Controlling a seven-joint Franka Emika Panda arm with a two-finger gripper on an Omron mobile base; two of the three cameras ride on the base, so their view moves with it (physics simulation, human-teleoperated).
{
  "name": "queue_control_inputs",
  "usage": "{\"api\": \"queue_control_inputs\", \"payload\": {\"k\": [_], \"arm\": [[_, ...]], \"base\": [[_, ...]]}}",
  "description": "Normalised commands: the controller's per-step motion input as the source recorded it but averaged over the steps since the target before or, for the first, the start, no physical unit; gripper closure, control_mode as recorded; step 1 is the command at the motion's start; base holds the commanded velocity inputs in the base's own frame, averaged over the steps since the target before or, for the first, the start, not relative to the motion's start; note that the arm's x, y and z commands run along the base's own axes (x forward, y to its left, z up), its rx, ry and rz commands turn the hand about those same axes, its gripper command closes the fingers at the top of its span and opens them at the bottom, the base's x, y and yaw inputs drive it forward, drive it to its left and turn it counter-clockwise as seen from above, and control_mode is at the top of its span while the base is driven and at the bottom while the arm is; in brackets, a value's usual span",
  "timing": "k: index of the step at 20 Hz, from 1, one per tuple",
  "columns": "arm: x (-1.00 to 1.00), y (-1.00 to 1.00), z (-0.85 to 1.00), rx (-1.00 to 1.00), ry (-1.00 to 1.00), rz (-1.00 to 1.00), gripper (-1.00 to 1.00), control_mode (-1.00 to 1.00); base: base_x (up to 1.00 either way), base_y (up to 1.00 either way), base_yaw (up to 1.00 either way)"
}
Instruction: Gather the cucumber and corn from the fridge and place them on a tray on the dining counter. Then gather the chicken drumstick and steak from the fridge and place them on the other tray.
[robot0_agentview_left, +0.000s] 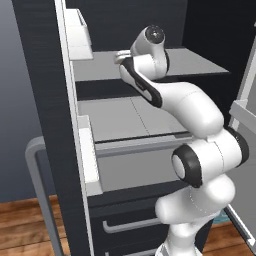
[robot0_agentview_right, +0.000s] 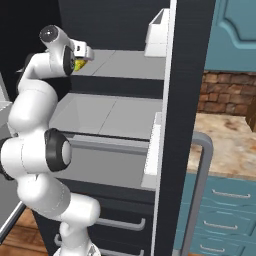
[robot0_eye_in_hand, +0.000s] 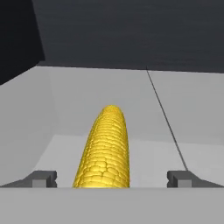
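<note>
corn: bumpy kernelled surface, slight sheen. fridge shell: dark, finely ribbed, matt; its shelves smooth matt grey. drawer handle brushed metal. floor wood planks. dining counter mottled stone.

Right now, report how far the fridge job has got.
Done: the fridge stands open and the arm is inside at the upper shelf. In hand: the open claw straddles the corn without gripping it. Left: lifting it; trays and other foods are out of sight.

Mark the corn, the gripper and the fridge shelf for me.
corn (robot0_eye_in_hand: 105, 151): hand view, middle of the cob.
gripper (robot0_eye_in_hand: 112, 179): hand view, midway between its open fingertips.
fridge shelf (robot0_eye_in_hand: 183, 113): hand view, bare grey floor right of the corn.
</note>
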Motion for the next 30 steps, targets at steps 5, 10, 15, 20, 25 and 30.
{"api": "queue_control_inputs", "payload": {"k": [5, 10, 15, 20, 25, 30], "arm": [[0.1, 0.01, -0.19, 0.0, 0.05, 0.0, -1.0, -1.0], [0.0, 0.07, -0.25, 0.0, 0.08, 0.0, -1.0, -1.0], [0.12, 0.02, -0.15, 0.0, 0.04, 0.0, -1.0, -1.0], [0.18, 0.0, -0.06, 0.0, 0.02, 0.0, -1.0, -1.0], [0.3, 0.0, -0.14, 0.0, 0.02, 0.0, -1.0, -1.0], [0.39, 0.07, -0.33, 0.0, 0.0, 0.0, -1.0, -1.0]], "base": [[0.0, 0.0, 0.0], [0.0, 0.0, 0.0], [0.0, 0.0, 0.0], [0.0, 0.0, 0.0], [0.0, 0.0, 0.0], [0.0, 0.0, 0.0]]}}
